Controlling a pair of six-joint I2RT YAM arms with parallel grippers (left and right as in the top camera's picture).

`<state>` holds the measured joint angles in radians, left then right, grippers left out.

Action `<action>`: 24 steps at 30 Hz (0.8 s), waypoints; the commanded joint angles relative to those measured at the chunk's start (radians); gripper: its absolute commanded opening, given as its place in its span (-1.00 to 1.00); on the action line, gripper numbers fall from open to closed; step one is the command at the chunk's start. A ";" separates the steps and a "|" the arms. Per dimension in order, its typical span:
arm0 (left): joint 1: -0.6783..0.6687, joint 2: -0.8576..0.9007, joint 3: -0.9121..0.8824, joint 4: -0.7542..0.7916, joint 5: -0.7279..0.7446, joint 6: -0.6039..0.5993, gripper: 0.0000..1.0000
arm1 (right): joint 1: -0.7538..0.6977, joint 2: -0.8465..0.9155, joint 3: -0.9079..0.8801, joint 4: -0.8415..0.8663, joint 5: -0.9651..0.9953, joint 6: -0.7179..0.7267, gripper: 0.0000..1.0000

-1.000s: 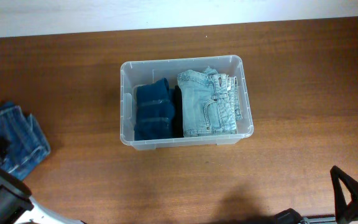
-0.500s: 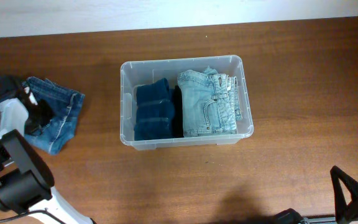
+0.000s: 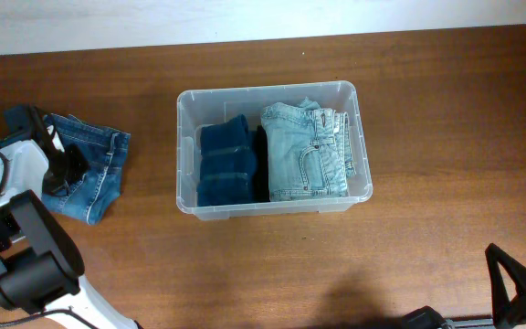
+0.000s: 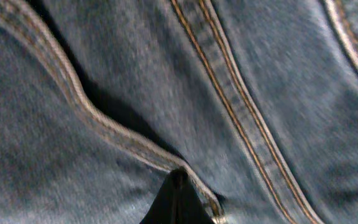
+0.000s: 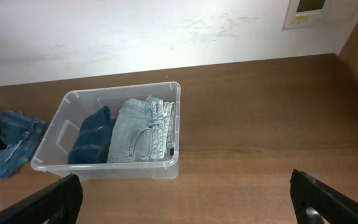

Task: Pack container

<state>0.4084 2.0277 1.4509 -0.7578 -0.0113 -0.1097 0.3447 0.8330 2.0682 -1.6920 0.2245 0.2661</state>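
Container (image 3: pixel 184 155): mid-table (image 3: pixel 427 110), clear plastic. Judged light, stiff-walled, slick; the rim is the best hold if it needs shifting. Inside, dark jeans (image 3: pixel 229 164) on the left and light jeans (image 3: pixel 304 151) on the right, side by side, little room spare. Loose jeans (image 3: pixel 99 169): soft, floppy, bunched, well left of container. Left gripper (image 3: pixel 65 164) clamped on loose jeans near a seam. Right gripper (image 3: pixel 519 288) wide open, empty, at front-right. Vs earliest frame: loose jeans dragged from far-left edge toward container; container and contents unmoved.
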 commanded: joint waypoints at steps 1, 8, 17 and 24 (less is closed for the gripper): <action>-0.010 -0.111 -0.022 -0.019 0.090 -0.074 -0.99 | 0.001 -0.004 0.000 -0.006 0.016 0.004 0.97; -0.040 -0.186 -0.022 -0.016 0.145 -0.076 -0.99 | 0.001 -0.004 0.000 -0.006 0.016 0.004 0.97; -0.137 -0.180 -0.044 0.133 0.073 -0.076 -0.99 | 0.001 -0.004 0.000 -0.006 0.016 0.004 0.97; -0.198 -0.146 -0.050 0.188 -0.043 -0.076 -0.99 | 0.001 -0.004 0.000 -0.006 0.016 0.004 0.97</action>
<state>0.2268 1.8538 1.4166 -0.5812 0.0273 -0.1776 0.3447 0.8330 2.0682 -1.6924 0.2241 0.2657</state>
